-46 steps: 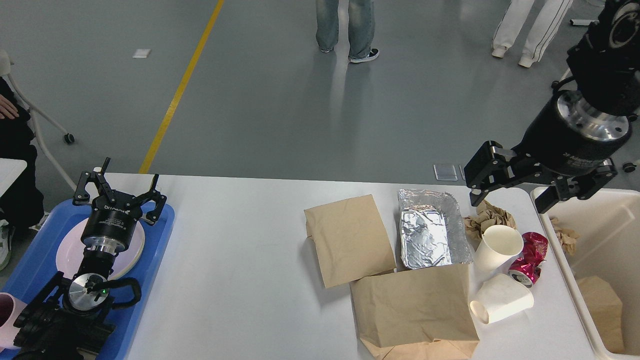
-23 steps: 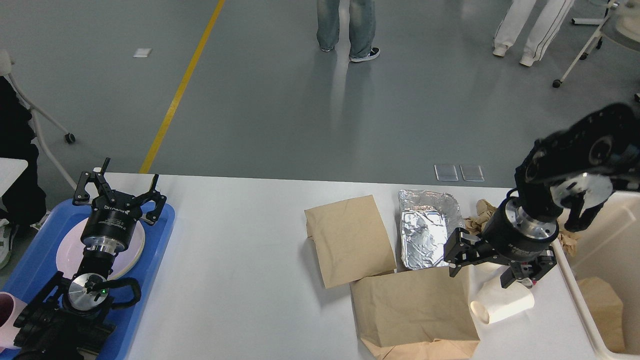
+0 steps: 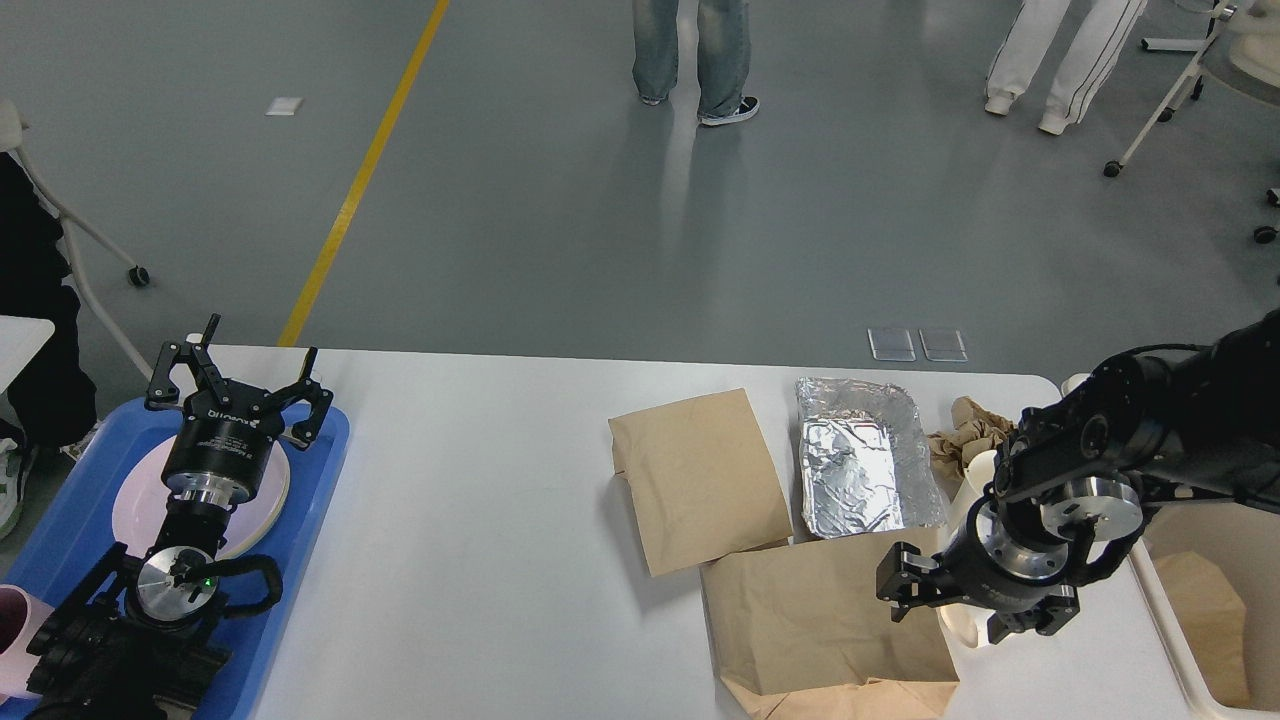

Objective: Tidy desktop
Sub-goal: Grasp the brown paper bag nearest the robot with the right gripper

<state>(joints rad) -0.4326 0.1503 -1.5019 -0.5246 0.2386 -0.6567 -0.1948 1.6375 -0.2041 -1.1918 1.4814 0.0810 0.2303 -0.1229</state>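
The white desktop (image 3: pixel 480 520) carries litter on its right half: two flat brown paper bags (image 3: pixel 700 480) (image 3: pixel 820 620), a foil tray (image 3: pixel 865 455), crumpled brown paper (image 3: pixel 965 430) and an upright white paper cup (image 3: pixel 972 478), mostly hidden by my right arm. My right gripper (image 3: pixel 955 608) hangs low over the nearer bag's right edge. Its fingers are spread to either side of a white paper cup (image 3: pixel 958 628) lying on its side, of which only a sliver shows. At the far left, my left gripper (image 3: pixel 240 378) stands open and empty above a white plate (image 3: pixel 272 492).
A blue tray (image 3: pixel 322 450) at the left edge holds the plate. A pink cup (image 3: pixel 14 620) sits at the bottom left. A cream bin (image 3: pixel 1160 610) with brown paper inside stands off the table's right end. People's legs (image 3: pixel 690 60) show on the floor beyond.
My right arm has swung down from above the bin and toward me, and its gripper now sits over the lying cup. The red can is now hidden behind the arm. The left arm stays still.
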